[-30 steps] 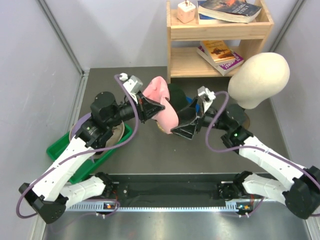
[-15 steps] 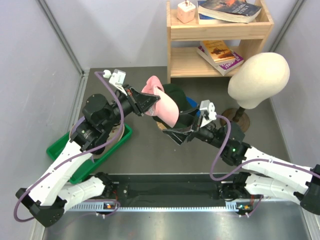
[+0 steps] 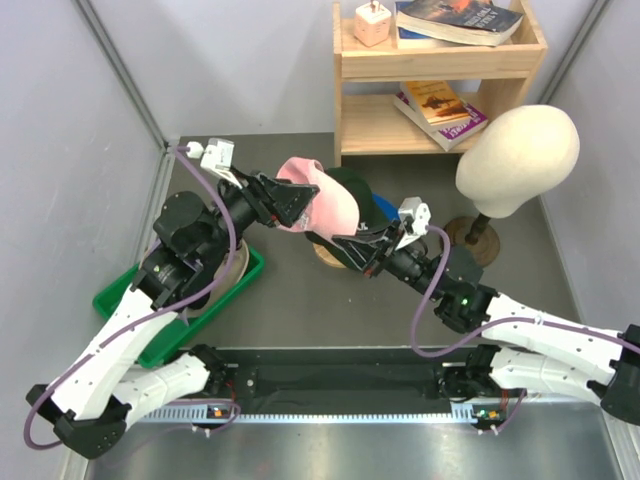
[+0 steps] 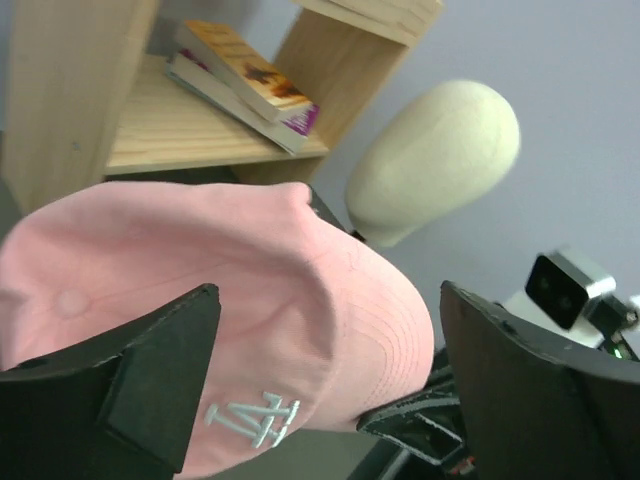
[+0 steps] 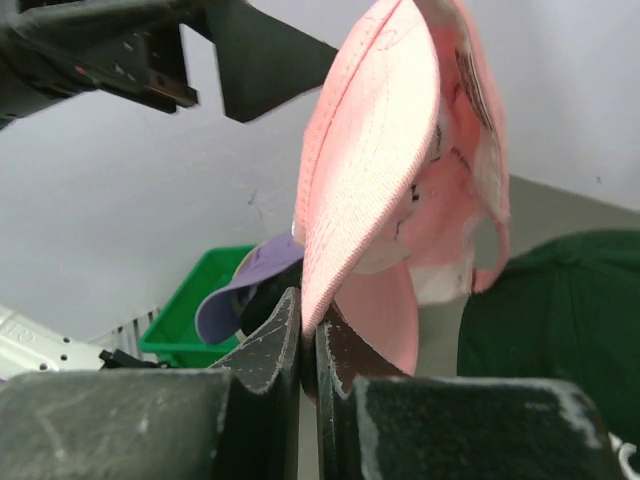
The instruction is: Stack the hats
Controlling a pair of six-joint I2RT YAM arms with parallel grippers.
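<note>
Both arms have swung toward the upper left of the overhead view since a second ago, and the pale pink cap [image 3: 325,208] has gone with them, now sitting a little higher and further left above the table's middle.

The right gripper [image 3: 348,243] reaches in from the lower right. Its wrist view shows the jaws pinched tight on the edge of the cap's brim [image 5: 370,200], with the cap hanging upright and its inside facing the camera.

The left gripper [image 3: 292,203] is at the cap's crown from the left. Its fingers [image 4: 160,390] are spread wide, with the crown (white stitched logo showing) filling the gap between them; whether they touch the fabric cannot be told.

A dark green cap [image 3: 350,183] lies just behind the pink one, at the lower right of the right wrist view [image 5: 560,320]. A lavender cap [image 5: 245,285] rests in the green tray [image 3: 125,300] at the left. The mannequin head [image 3: 520,150] stands at the upper right, below the wooden shelf [image 3: 440,100].
</note>
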